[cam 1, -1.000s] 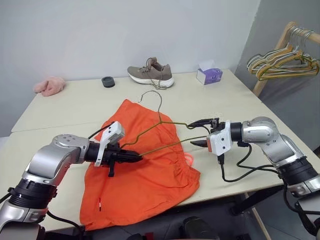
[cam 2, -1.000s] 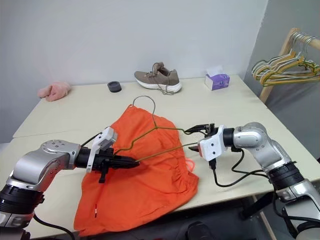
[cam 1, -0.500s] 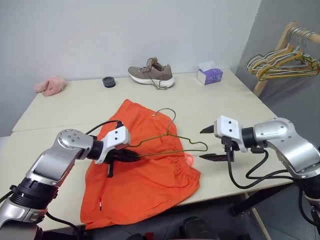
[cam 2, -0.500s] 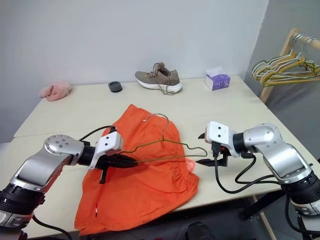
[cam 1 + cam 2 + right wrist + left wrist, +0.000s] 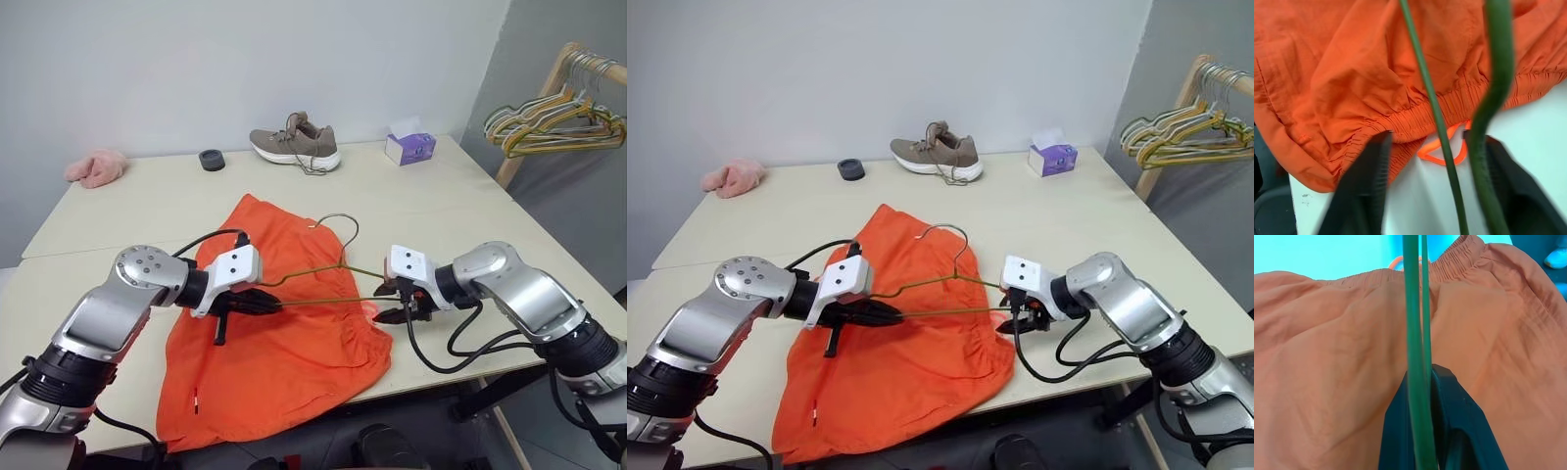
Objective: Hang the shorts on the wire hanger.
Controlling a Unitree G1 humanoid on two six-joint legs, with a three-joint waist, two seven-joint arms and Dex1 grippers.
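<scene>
1. Left eye view: the shorts (image 5: 279, 333) lie spread on the near part of the counter (image 5: 431, 201), waistband toward the robot's right, with the drawstring (image 5: 371, 311) at the waistband's edge. The wire hanger (image 5: 328, 276) is held above the shorts, its hook (image 5: 338, 227) pointing away from the robot. The left gripper (image 5: 266, 305), fingers pressed together, clamps one end of the hanger. The right gripper (image 5: 389, 303) sits at the opposite end, beside the drawstring. A shoe (image 5: 295, 144), a tissue box (image 5: 409, 147), a small black ring (image 5: 212, 160) and a pink fluffy cloth (image 5: 96, 167) lie along the far side; a rack of hangers (image 5: 554, 122) stands to the right.
2. Right eye view: same arrangement; the right gripper's fingers stand partly apart around the hanger's end.
3. Left wrist view: the black fingers (image 5: 1459, 426) are closed on the green wire, which runs over the orange fabric toward the gathered waistband (image 5: 1459, 252).
4. Right wrist view: the two fingers (image 5: 1369, 186) stand apart on either side of two wire strands; whether they grip the wire cannot be told. Beneath lie the waistband and drawstring loop.
</scene>
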